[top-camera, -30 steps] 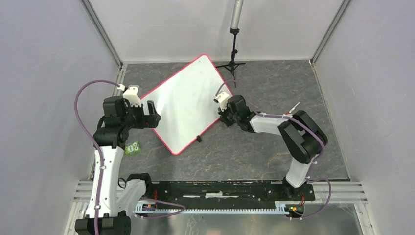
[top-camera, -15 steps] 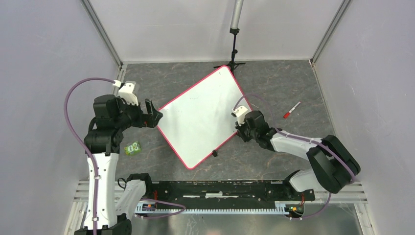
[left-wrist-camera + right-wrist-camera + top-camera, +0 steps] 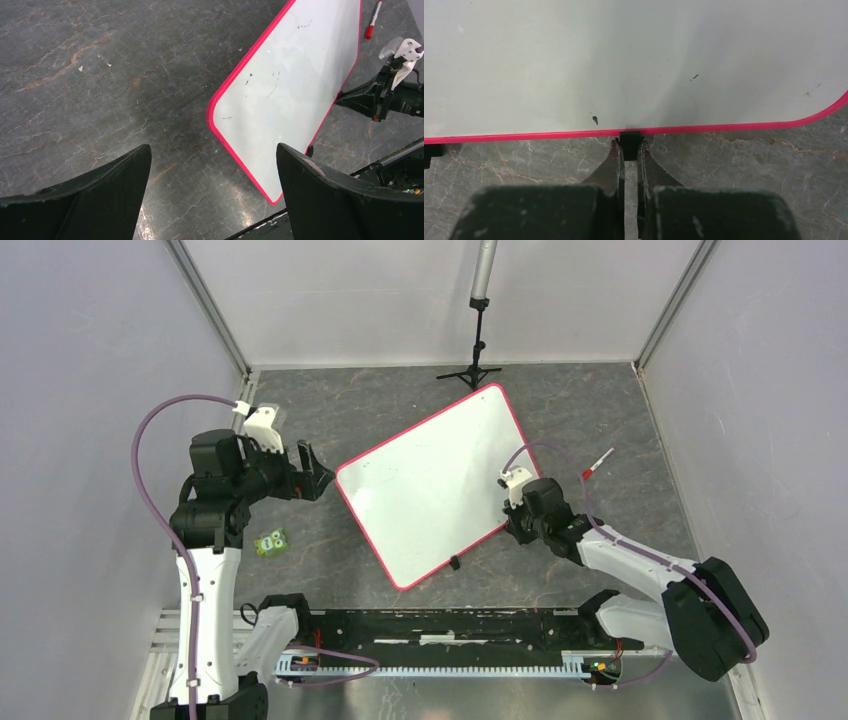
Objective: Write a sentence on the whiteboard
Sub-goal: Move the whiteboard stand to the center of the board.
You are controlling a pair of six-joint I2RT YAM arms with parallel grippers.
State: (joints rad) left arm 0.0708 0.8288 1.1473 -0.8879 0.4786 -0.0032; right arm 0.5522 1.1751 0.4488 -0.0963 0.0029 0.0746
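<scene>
The whiteboard (image 3: 435,483) lies tilted on the grey marble table, white with a red-pink rim; it also shows in the left wrist view (image 3: 295,85) and the right wrist view (image 3: 624,60). No sentence shows on it, only small stray marks. My right gripper (image 3: 513,523) is shut on a small black clip (image 3: 630,144) at the board's near edge. A second clip (image 3: 454,562) sits near the lower corner. My left gripper (image 3: 318,473) is open and empty, just left of the board's left corner. A red marker (image 3: 596,465) lies on the table right of the board.
A small green toy block (image 3: 270,542) lies by the left arm. A black tripod stand (image 3: 476,335) rises at the back. Grey walls close in the left, right and back. The arms' black base rail (image 3: 450,625) runs along the near edge.
My right gripper has dragged the whiteboard by its clip to the right and nearer, turning it. The left arm has drawn back a little and stayed open.
</scene>
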